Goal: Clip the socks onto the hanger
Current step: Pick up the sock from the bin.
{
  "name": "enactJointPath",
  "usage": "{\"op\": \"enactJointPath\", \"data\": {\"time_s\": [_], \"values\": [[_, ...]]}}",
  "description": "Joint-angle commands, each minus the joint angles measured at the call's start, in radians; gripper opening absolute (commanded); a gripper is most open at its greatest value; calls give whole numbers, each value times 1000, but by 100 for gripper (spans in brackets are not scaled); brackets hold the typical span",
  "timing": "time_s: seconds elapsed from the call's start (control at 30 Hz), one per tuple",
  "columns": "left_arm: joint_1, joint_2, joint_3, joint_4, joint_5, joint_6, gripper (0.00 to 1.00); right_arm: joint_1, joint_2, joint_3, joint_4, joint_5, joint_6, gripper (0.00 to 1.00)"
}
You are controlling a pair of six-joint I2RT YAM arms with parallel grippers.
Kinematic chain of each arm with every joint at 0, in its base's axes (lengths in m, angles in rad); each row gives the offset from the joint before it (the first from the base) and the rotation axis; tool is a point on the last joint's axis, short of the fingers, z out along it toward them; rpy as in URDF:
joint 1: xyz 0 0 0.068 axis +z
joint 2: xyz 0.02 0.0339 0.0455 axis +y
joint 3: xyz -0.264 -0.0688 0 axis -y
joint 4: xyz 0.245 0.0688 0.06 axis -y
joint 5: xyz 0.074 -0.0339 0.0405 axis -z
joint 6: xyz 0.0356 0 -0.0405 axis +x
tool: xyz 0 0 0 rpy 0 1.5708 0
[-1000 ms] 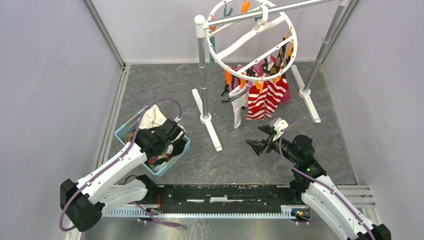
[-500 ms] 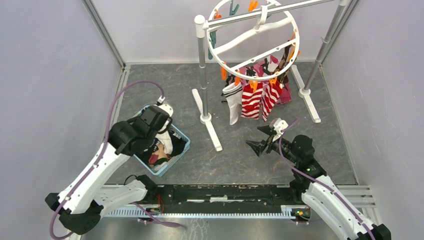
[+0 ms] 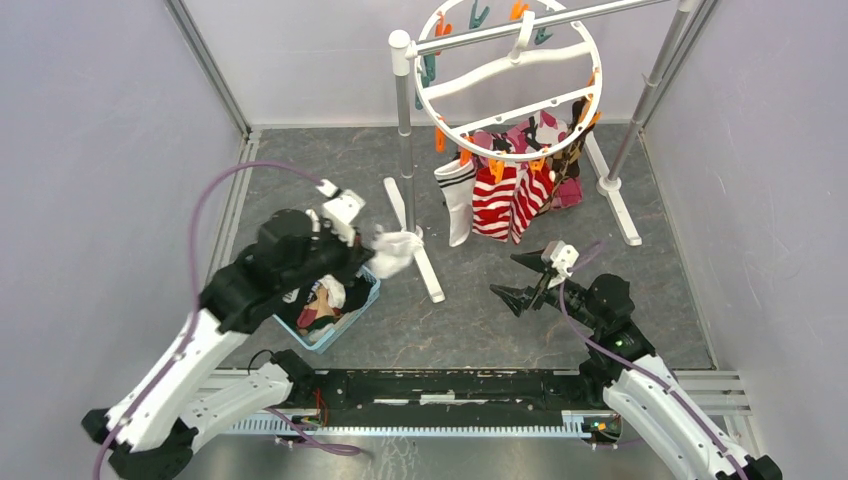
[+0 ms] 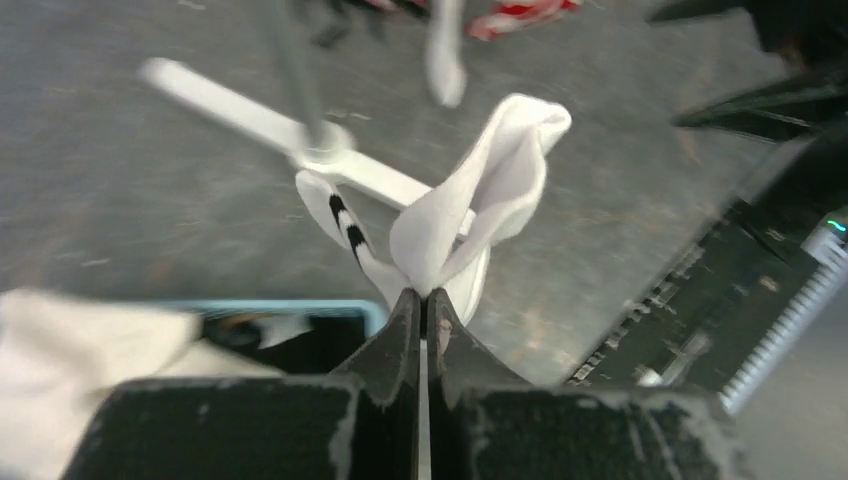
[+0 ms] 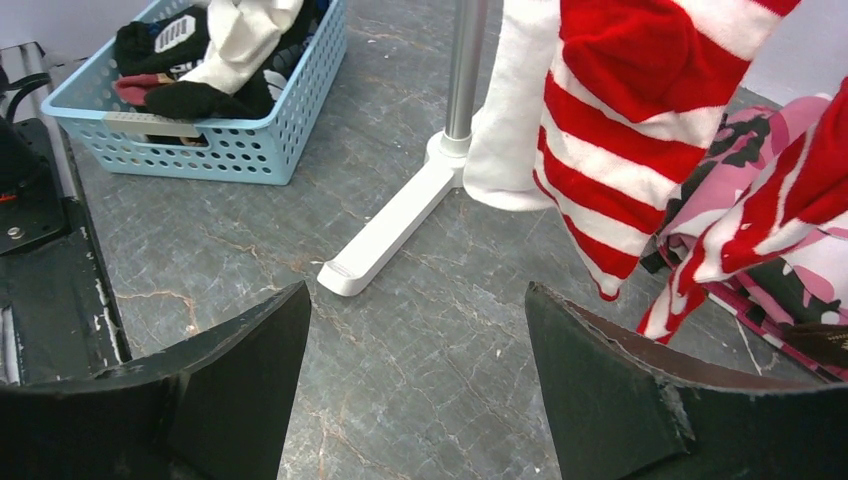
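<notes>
left tool (image 4: 421,297) clenched on white sock (image 4: 497,175) | right tool (image 5: 415,300) spread, empty | hanger (image 3: 505,66) rim cropped at top

Striped socks (image 5: 640,130) (blue basket (image 5: 230,150) leftward)

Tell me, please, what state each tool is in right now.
Left tool: closed on a white sock with dark cuff stripes.
Right tool: open, holding nothing.

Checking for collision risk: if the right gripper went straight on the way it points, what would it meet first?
Likely the stand's white foot, or the grey floor just short of it; depth is unclear. The open right gripper aims beside, not at, the hanging red-and-white socks.
</notes>
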Motion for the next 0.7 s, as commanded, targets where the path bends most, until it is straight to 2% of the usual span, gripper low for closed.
{"op": "enactJointPath", "data": {"time_s": [0.0,0.13,0.23,0.43,0.67], "values": [[-3,51,-212,434,433,-207,2,12,-24,-7,66,-56,11,84],[-4,79,-400,766,591,-333,2,23,-22,-2,90,-96,17,84],[-3,127,-487,985,673,-409,2,41,4,1,108,-116,15,84],[-3,289,-533,1204,785,-505,2,108,71,24,97,-69,-18,84],[-3,388,-523,1293,831,-588,2,242,178,70,92,25,-75,83]]}}
